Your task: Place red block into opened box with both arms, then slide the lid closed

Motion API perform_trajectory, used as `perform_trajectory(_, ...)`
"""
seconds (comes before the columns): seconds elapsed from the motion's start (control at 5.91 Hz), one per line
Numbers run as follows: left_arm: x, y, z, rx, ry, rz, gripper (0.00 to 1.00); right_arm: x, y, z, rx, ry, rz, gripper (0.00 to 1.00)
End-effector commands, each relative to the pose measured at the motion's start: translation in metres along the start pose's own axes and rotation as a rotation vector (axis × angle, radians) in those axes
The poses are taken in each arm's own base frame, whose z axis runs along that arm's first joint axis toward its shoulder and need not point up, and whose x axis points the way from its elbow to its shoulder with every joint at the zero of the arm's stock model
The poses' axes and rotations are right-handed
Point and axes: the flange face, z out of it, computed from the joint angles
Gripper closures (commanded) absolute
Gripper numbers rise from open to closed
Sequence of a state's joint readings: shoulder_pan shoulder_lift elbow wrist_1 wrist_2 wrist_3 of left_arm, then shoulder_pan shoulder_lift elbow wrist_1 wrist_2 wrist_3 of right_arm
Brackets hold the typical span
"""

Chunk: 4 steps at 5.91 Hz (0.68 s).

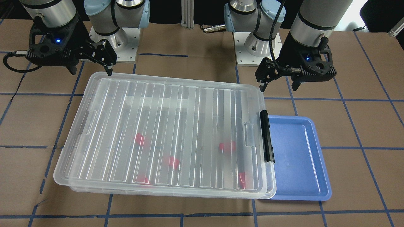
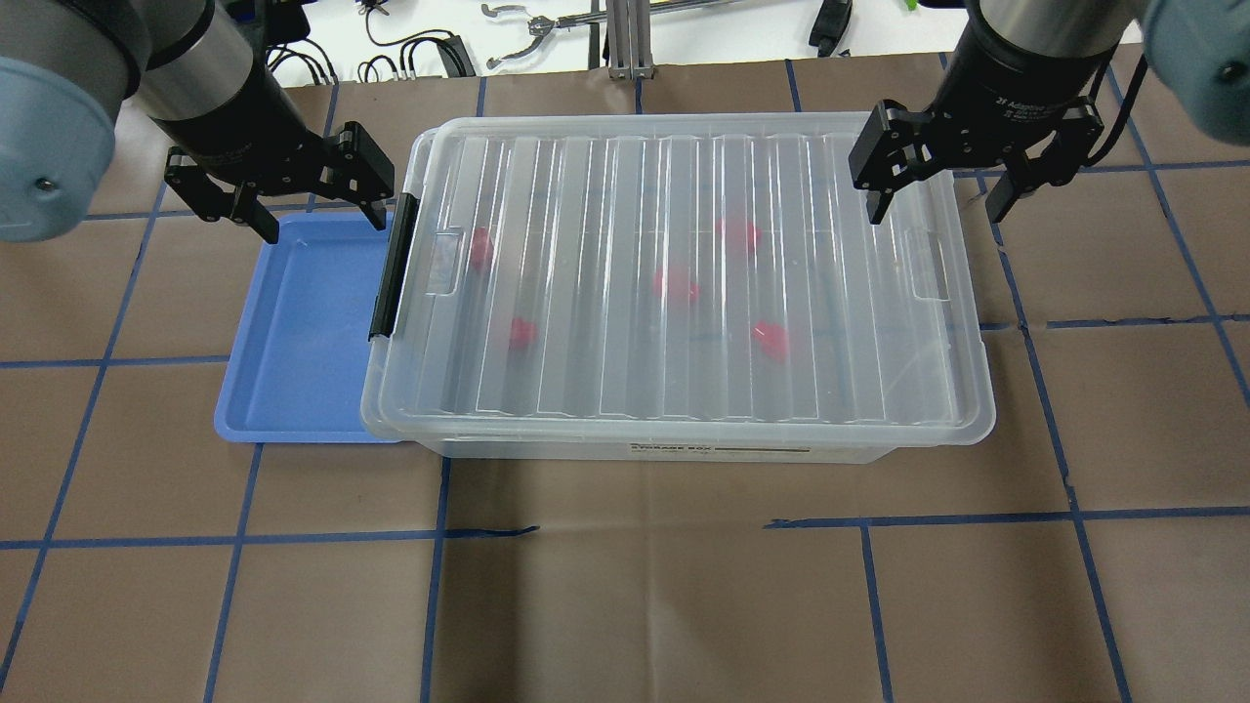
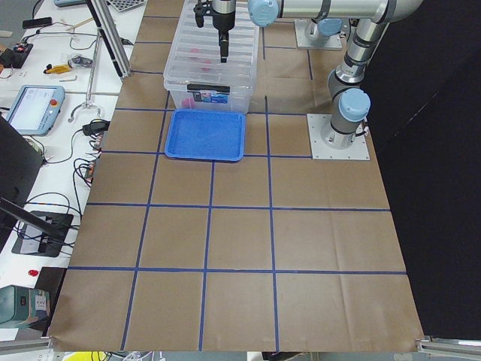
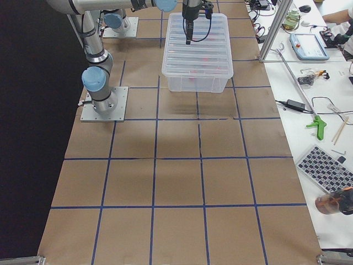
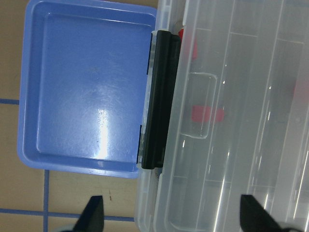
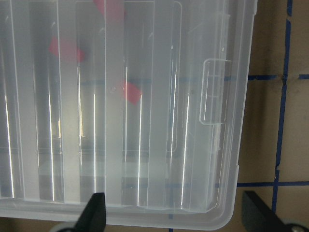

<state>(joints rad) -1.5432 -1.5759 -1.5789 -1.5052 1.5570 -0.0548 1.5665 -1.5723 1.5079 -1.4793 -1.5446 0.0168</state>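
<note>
The lid lies flat over the whole box, its raised ribs running across the short way. Through it we see five red blocks blurred on the box floor, well apart from one another. Whether the lid sits fully seated on the rim we cannot tell; in the front view its edge looks a little offset from the rim below.

A thin label on the box's long wall nearest the robot seems to read "STORAGE BOX"; the smaller print beside it is too fine for us. White lettering on the right wrist starts "2F Adaptive"; the rest is unclear.

The black latch sits on the box's short end on the robot's left. A blue tray lies just beside that end, its edge tucked under the box's overhang.

The left gripper hangs above the tray's far edge next to the latch, fingers spread wide and holding nothing. The right gripper hangs over the lid's opposite end, also spread wide and empty, one fingertip above the lid and the other past its edge, over the brown table.
</note>
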Motion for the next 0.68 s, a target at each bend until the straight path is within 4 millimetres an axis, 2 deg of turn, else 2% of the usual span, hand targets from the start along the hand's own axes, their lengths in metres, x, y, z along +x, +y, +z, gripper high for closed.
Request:
perform_trajectory(0.0, 0.0002, -0.0004, 0.0002, 0.0, 0.002, 0.004, 0.01, 0.0005, -0.0001, 0.0006, 0.0, 0.003, 0.0, 0.0)
perform_trajectory(0.51, 0.0, -0.0004, 0.0003, 0.0, 0.0, 0.004, 0.01, -0.0001, -0.0001, -0.0001, 0.001, -0.003, 0.0, 0.0)
